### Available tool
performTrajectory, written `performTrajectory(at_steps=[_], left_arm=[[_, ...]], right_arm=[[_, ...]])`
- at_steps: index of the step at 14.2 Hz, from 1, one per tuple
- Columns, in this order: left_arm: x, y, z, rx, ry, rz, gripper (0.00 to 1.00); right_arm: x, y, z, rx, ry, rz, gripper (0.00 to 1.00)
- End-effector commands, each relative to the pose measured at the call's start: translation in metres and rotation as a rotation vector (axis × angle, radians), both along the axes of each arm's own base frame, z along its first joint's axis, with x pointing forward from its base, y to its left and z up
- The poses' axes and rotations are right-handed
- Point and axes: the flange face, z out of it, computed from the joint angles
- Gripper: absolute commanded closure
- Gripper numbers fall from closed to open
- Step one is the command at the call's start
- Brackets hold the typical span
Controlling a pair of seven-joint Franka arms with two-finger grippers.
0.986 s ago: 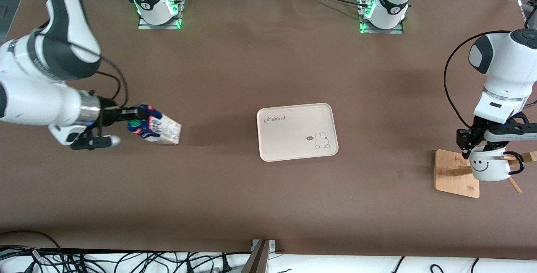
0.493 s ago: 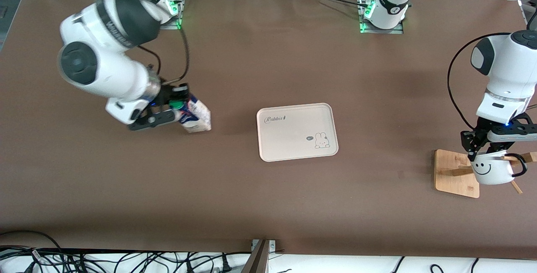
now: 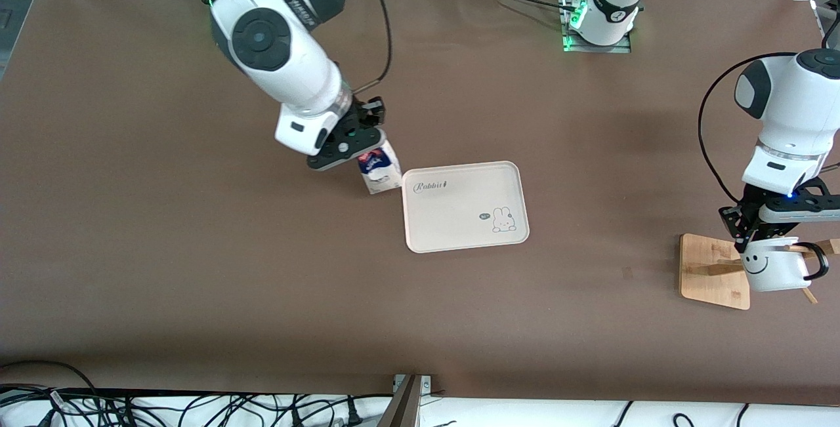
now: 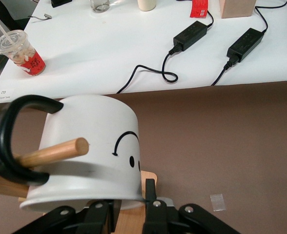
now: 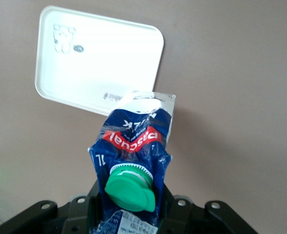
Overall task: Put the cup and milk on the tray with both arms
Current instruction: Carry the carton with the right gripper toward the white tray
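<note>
Now right tool (image 3: 359, 140) grips milk (image 3: 380, 172) beside tray (image 3: 459, 174) edge — left tool (image 3: 768, 233) closing on cup (image 3: 774, 269).

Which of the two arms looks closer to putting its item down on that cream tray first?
The right. Its claw holds the milk carton right beside the tray. The left claw is closing on the smiley mug at the wooden rack, at the left arm's end.

wooden rack (image 3: 714, 273): table end | iced drink cup (image 4: 19, 51), 2 power adapters (image 4: 191, 32): white bench
</note>
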Motion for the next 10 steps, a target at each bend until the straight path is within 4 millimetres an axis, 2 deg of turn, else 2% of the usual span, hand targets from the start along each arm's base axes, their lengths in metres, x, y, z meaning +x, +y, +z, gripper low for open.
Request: performTrajectory(at_steps=[1,3,4,7,10], left_arm=[[0.002,0.005,0.006,0.026,-0.02,-0.012,0.86],[0.002,0.005,0.008,0.027,-0.023,-0.014,0.97],[0.002,0.004,0.008,0.026,-0.023,-0.014,1.0],[0.003,-0.003,0.011,0.022,-0.029,-0.018,1.0],[0.004,-0.016,0.015,0.021,-0.036,-0.038,1.0]], right_arm=[[0.015,0.019,-0.022,0.046,-0.031,-0.048,0.56],[0.017,0.029,-0.039,0.056,-0.026,-0.093,0.57],[0.016,0.033,-0.044,0.055,-0.021,-0.094,0.57],[0.004,0.048,-0.059,0.026,-0.009,-0.057,0.57],[-0.015,0.071,-0.065,0.014,-0.009,-0.011,0.57]])
